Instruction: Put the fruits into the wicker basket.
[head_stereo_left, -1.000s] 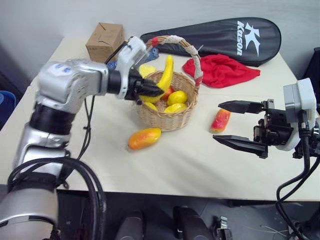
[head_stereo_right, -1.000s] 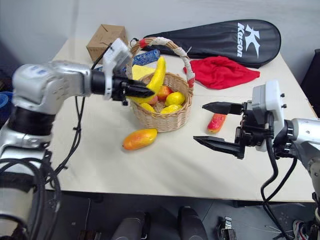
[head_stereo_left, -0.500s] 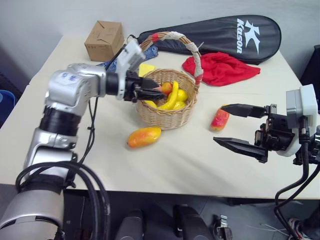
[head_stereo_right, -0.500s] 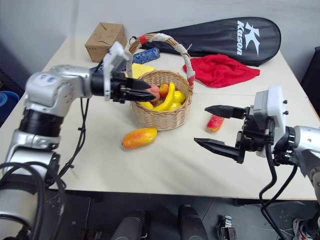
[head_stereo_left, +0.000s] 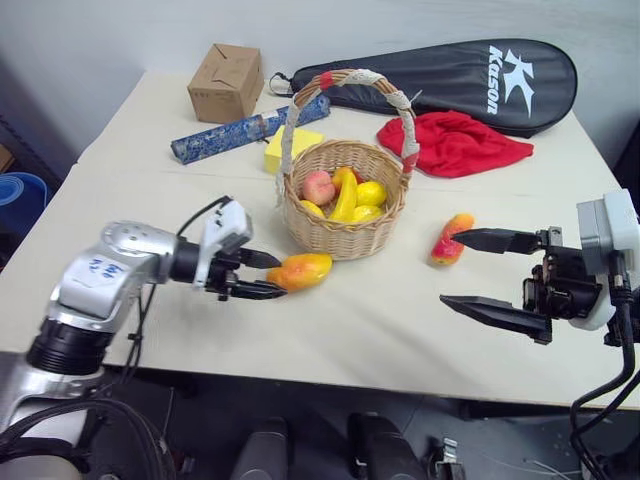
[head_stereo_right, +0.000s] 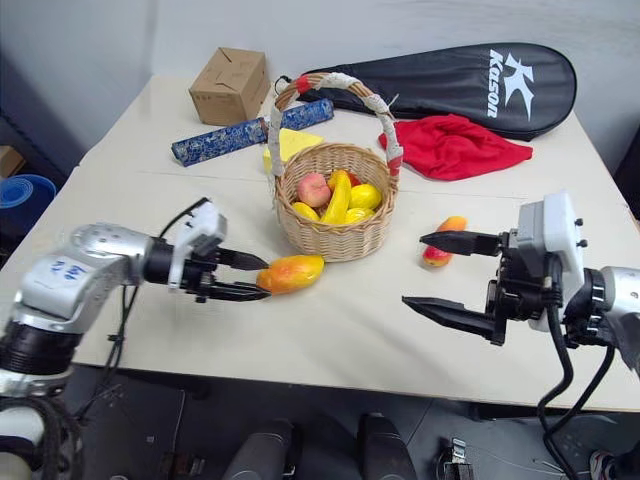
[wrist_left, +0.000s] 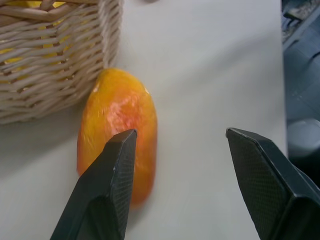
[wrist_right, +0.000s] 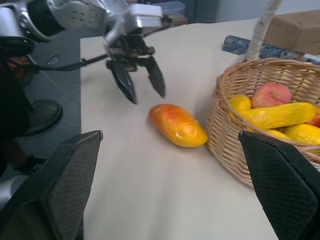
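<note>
My left gripper (head_stereo_left: 262, 274) has its fingers open by the mango (head_stereo_left: 300, 270) beside the basket. My right gripper (head_stereo_left: 492, 276) fingers are wide open.

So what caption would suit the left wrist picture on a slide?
Open left gripper lined up on a mango lying beside the wicker basket.

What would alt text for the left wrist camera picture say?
An open two-fingered black end effector points at a glossy orange-yellow toy mango lying on a pale table, beside a tan woven wicker basket.
</note>
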